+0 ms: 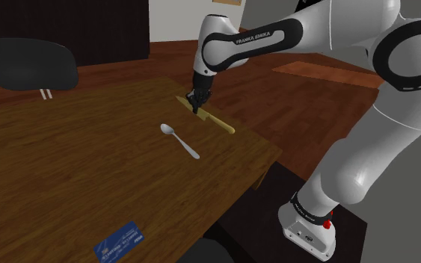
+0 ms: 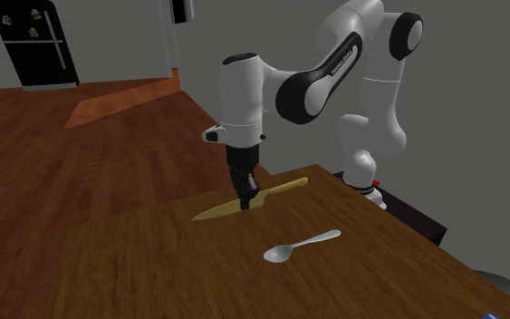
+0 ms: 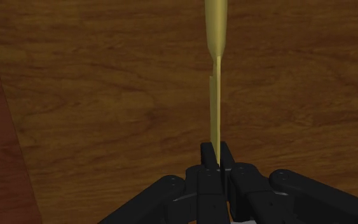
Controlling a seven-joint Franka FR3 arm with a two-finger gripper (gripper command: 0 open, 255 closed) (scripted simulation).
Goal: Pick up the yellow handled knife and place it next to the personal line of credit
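One knife (image 1: 214, 119), yellowish end to end, and the tool (image 1: 197, 107) is pinched shut on it around mid-length. Grabbing there looks a bit risky to me: the weight sits more on the handle side of the tool, so it may droop on the lift. The fingers come straight down and squeeze across the thin part, pretty much the only way to grip something standing on its edge. It looks to be on the worktop (image 1: 66, 164) or barely off it, can't tell which. A spoon (image 1: 179, 140) lies just beside the tool, apart from the knife, so it shouldn't get dragged along. The blue card (image 1: 119, 240) is well away from the tool, near the worktop's edge, so I'd expect a long carry past the spoon.
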